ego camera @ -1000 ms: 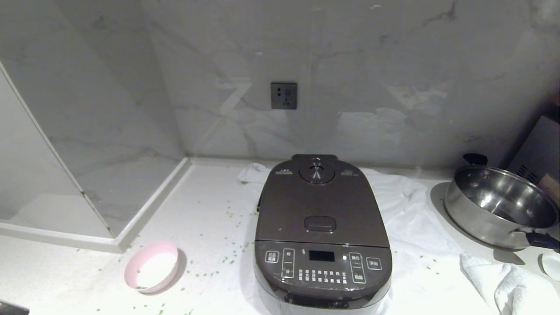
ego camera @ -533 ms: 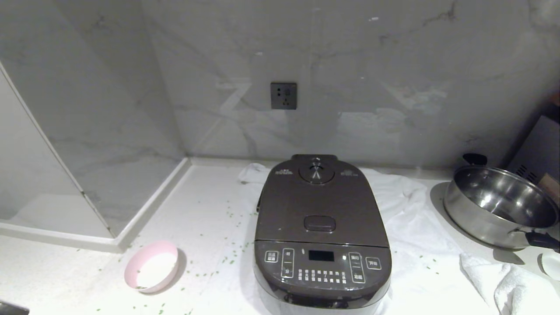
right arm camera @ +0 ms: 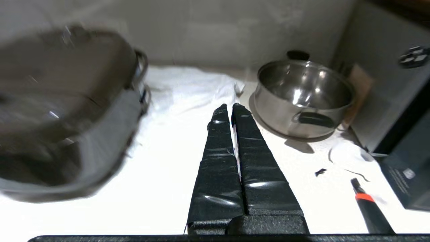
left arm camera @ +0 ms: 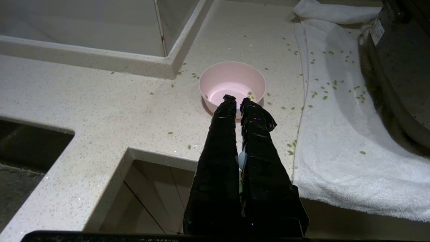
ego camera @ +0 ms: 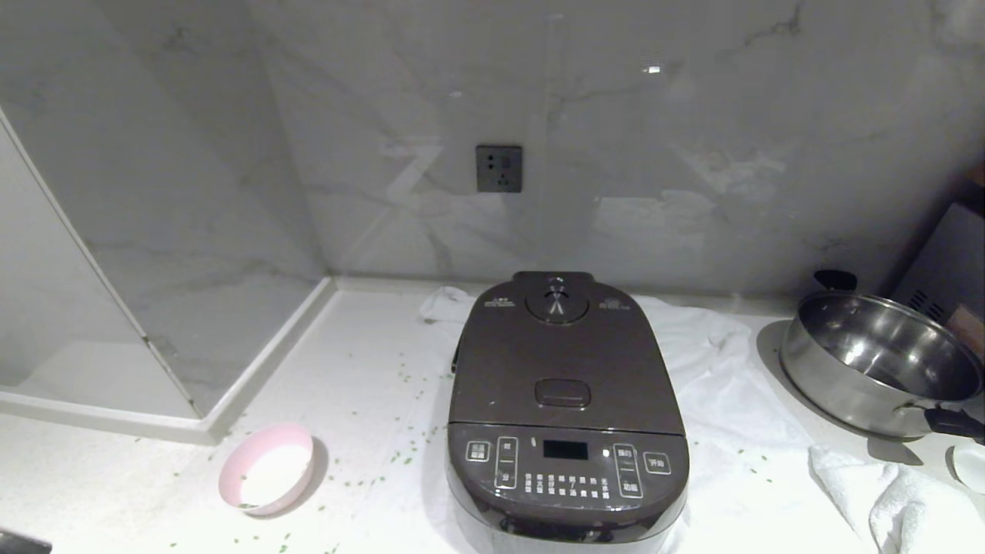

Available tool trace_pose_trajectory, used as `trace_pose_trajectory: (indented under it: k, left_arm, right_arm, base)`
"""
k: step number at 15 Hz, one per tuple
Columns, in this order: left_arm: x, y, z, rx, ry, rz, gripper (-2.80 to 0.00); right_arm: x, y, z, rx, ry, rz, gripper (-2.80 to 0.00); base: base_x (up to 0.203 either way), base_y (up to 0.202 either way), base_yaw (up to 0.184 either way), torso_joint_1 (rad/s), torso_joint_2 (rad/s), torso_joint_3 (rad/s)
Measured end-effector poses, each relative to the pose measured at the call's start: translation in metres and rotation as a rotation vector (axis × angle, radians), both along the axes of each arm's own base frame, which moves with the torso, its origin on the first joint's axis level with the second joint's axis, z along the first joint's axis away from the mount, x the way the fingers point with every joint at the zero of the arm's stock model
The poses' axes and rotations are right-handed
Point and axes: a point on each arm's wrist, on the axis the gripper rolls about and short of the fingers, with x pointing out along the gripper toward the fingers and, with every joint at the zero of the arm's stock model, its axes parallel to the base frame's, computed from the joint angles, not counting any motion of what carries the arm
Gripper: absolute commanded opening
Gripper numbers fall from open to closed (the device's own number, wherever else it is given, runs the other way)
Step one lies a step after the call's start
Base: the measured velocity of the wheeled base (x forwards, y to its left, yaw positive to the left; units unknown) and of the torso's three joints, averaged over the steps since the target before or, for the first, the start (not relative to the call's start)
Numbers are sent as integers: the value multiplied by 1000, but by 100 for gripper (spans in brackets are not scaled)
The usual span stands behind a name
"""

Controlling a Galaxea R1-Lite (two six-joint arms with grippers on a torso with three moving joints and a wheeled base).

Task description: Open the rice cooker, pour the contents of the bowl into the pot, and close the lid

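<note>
The dark brown-grey rice cooker [ego camera: 565, 415] stands mid-counter on a white towel, its lid [ego camera: 565, 354] down flat, so the pot is hidden. The pale pink bowl [ego camera: 267, 468] sits on the counter to its left, nearly empty, with only a few green bits [left arm camera: 249, 94] left inside. More green bits lie scattered on the counter and the towel. Neither arm shows in the head view. My left gripper [left arm camera: 238, 98] is shut and empty, just short of the bowl [left arm camera: 231, 79]. My right gripper [right arm camera: 229, 107] is shut and empty, between the cooker [right arm camera: 67, 111] and the steel pan.
A shiny steel pan [ego camera: 881, 362] with black handles sits at the right, with a small white dish [ego camera: 971, 465] and a crumpled towel [ego camera: 900, 492] near it. A raised ledge [ego camera: 77, 369] lies at the left. A black-and-orange tool [right arm camera: 366, 201] lies by a dark appliance [right arm camera: 403, 168].
</note>
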Motion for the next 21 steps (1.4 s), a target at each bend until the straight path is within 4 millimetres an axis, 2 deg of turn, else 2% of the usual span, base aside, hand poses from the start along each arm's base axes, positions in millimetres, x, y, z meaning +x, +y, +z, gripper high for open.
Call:
trace_pose_trajectory:
  k: [2,4,9,15,21]
  left_arm:
    - [0,0,0,0,0,0,-280]
    - [0,0,0,1,0,0,-280]
    - [0,0,0,2,0,0,-280]
    - [0,0,0,1,-1,1,-280]
    - [0,0,0,2,-1,1,-280]
  right_arm:
    - [21,0,-25,-58,1,5,-280]
    - [33,1,-45,-87,-9,50,-280]
    - [38,2,-64,-73,61,97,-280]
    - [38,1,-63,1,49,66,-280]
    - [38,1,-62,2,48,65,-280]
  base:
    - [0,0,0,0,0,0]
    - [0,0,0,0,0,0]
    - [0,0,0,0,0,0]
    - [0,0,0,0,0,0]
    - [0,0,0,0,0,0]
